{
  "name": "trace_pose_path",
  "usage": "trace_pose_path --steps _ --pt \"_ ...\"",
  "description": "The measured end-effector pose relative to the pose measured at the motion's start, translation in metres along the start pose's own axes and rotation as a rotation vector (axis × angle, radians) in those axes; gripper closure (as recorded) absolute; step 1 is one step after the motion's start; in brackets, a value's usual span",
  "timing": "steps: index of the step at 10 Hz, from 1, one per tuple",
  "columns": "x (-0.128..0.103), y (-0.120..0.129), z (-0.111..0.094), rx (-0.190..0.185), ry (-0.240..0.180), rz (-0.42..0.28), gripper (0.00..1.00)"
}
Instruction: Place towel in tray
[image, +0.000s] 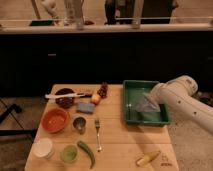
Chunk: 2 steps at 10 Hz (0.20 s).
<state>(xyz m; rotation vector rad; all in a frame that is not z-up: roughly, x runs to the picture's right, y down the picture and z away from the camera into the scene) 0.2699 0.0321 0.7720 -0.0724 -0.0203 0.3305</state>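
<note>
A green tray sits on the right side of the wooden table. A pale grey towel hangs crumpled over it, towards the right. My white arm comes in from the right, and the gripper sits over the tray at the towel's upper right edge, touching or just above it.
On the table: an orange bowl, a dark bowl with a white utensil, a blue sponge, a metal cup, a fork, a green pepper, a white cup, a green cup, a banana.
</note>
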Motion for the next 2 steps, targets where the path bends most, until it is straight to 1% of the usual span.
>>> trace_pose_path --steps 1,2 --pt "0.0 0.0 0.0 0.0 0.0 0.0 0.41" --pt "0.0 0.0 0.0 0.0 0.0 0.0 0.31"
